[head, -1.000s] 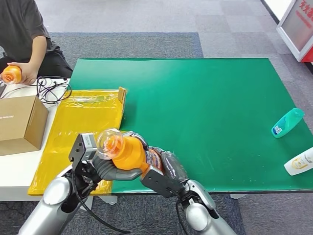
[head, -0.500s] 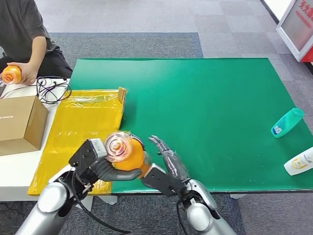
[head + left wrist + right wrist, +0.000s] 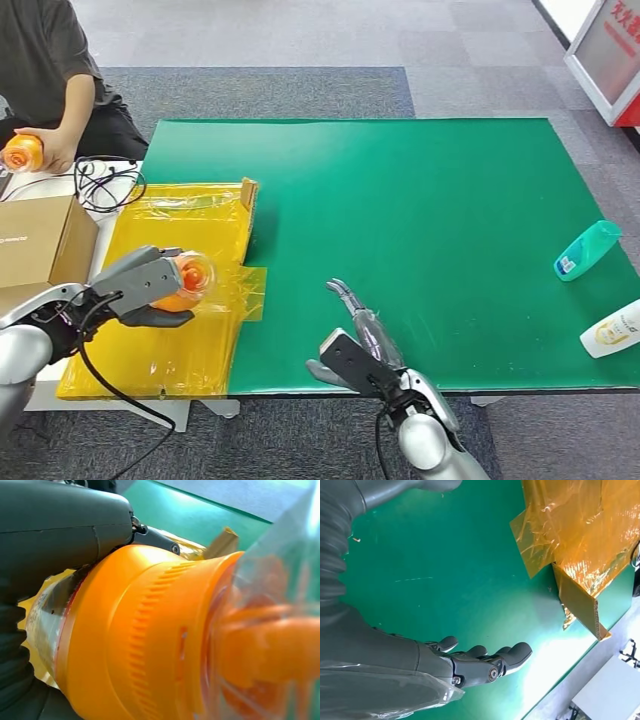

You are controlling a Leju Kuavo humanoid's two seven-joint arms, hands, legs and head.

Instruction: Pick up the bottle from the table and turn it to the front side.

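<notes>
Left hand (image 3: 140,285) grips the orange bottle (image 3: 181,282) over the yellow film (image 3: 162,330), while right hand (image 3: 358,345), fingers spread and empty, hovers above the green mat (image 3: 423,210).

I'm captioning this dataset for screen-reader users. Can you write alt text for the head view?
The robot's left hand holds an orange bottle above a yellow plastic sheet, while its right hand hangs open over the green mat. A teal bottle and a white bottle lie at the mat's right edge.

no legible txt; sign (image 3: 613,50) top right w/ red chars, unreadable.
</notes>
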